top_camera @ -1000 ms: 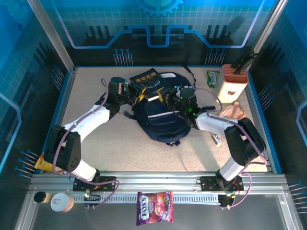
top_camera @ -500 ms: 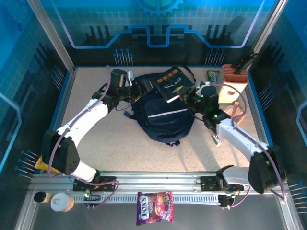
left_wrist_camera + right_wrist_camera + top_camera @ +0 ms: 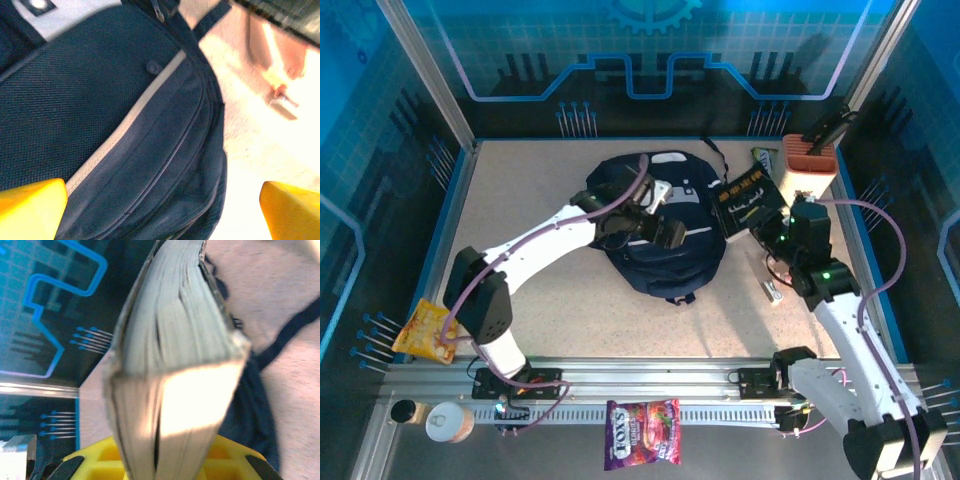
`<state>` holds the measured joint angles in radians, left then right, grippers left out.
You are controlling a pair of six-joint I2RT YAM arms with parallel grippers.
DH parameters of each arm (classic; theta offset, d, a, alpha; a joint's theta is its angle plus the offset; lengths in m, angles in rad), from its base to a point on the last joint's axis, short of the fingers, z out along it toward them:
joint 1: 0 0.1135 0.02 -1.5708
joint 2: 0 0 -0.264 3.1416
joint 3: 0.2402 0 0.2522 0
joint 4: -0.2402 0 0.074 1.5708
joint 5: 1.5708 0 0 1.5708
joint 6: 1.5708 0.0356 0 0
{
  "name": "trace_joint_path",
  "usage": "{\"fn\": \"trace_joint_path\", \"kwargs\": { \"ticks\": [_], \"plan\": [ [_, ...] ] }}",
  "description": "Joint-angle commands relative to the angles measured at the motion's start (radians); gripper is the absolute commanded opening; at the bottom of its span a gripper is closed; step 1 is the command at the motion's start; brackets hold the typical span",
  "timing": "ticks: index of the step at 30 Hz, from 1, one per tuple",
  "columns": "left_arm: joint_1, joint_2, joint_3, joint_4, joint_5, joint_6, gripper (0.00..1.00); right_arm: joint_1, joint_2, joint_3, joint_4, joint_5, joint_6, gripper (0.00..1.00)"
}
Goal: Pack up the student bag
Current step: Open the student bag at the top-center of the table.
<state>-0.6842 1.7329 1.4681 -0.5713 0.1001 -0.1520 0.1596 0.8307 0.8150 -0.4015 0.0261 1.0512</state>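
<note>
One yellow packet (image 3: 425, 330) lies at the near left corner of the table (image 3: 570, 312), partly behind my left arm. One student bag (image 3: 665, 265) lies mid-table, toward the far edge: dark navy, thin white stripes, pale grey patches. My left pincer (image 3: 668, 235) hangs spread over it. My right pincer (image 3: 773, 226) pinches one thick book (image 3: 748, 198) just right of the bag, its cover print unreadable.

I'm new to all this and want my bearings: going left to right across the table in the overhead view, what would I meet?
From the left: orange snack packet → student bag → black book, held up off the table → tall box with a terracotta top.
</note>
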Motion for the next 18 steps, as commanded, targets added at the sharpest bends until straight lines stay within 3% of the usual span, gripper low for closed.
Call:
{"fn": "trace_joint_path", "kwargs": {
  "ticks": [1,5,12,18],
  "plan": [
    [-0.042,0.072,0.061,-0.105,-0.092,0.167,0.99,-0.02,-0.05,-0.005,-0.09,0.075,-0.022,0.05],
    [-0.075,0.169,0.121,-0.145,-0.16,0.224,0.98,-0.032,-0.071,-0.015,-0.111,0.095,-0.015,0.05],
    [-0.13,0.337,0.227,-0.186,-0.337,0.363,0.79,-0.054,-0.083,-0.033,-0.111,0.075,0.005,0.04],
    [-0.139,0.414,0.315,-0.202,-0.437,0.372,0.66,-0.063,-0.09,-0.037,-0.112,0.068,0.01,0.03]
  ]
}}
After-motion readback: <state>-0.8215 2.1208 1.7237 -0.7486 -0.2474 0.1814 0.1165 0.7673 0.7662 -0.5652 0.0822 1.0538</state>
